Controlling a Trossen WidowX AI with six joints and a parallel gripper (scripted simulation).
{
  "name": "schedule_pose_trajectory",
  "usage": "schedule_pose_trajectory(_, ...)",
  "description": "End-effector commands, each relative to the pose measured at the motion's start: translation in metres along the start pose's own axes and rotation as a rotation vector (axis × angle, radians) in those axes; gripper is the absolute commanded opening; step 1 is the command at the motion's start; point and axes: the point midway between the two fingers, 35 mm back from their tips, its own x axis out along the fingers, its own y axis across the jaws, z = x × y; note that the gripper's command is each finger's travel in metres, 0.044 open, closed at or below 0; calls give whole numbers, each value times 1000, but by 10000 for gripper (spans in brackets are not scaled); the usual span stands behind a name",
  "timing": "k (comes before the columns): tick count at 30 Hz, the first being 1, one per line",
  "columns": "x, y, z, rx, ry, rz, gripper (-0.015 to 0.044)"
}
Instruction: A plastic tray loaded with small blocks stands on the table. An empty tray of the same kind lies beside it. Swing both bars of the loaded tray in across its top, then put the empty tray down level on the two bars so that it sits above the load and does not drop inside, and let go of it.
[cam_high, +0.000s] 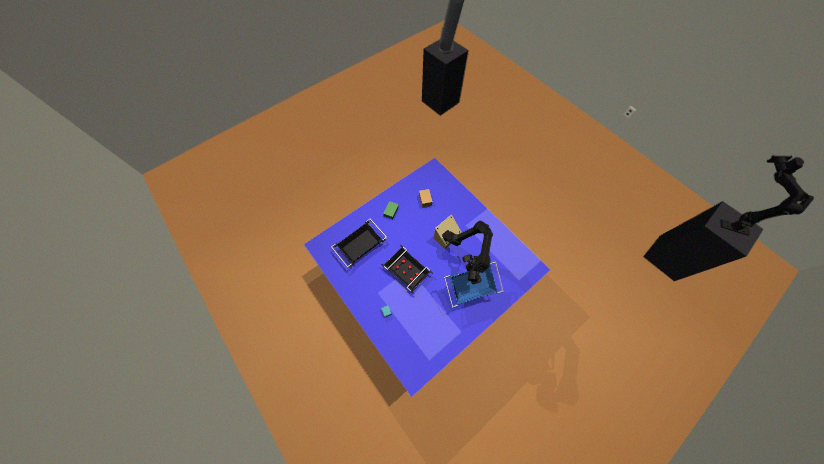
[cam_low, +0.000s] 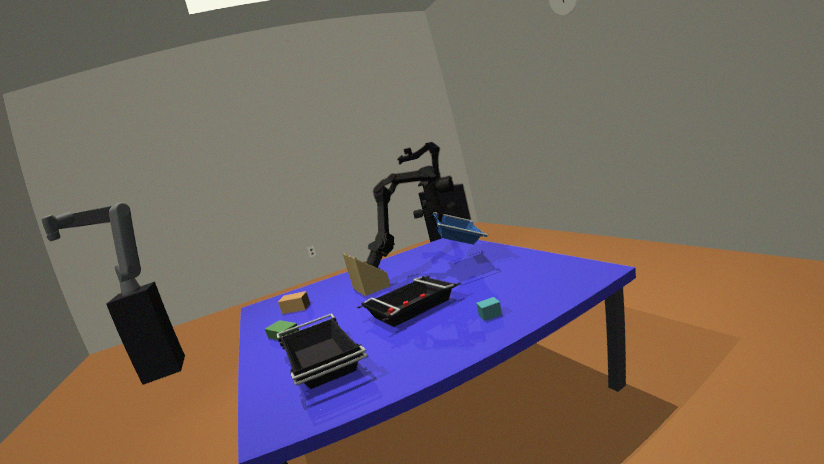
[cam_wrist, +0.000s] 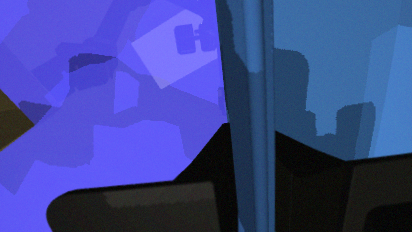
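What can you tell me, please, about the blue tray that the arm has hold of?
The blue tray is an open, empty box of plastic look, with sloping walls and pale wire bars at its ends. It hangs in the air above the table, tilted, touching nothing but the gripper, which is shut on one side wall. It casts a shadow on the table below.
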Motion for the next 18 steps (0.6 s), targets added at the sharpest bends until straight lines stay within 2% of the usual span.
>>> schedule_pose_trajectory(1,-2,-5,-8,14,11,-11,0)
schedule_pose_trajectory(18,8,-9,-81,206,55,37,0)
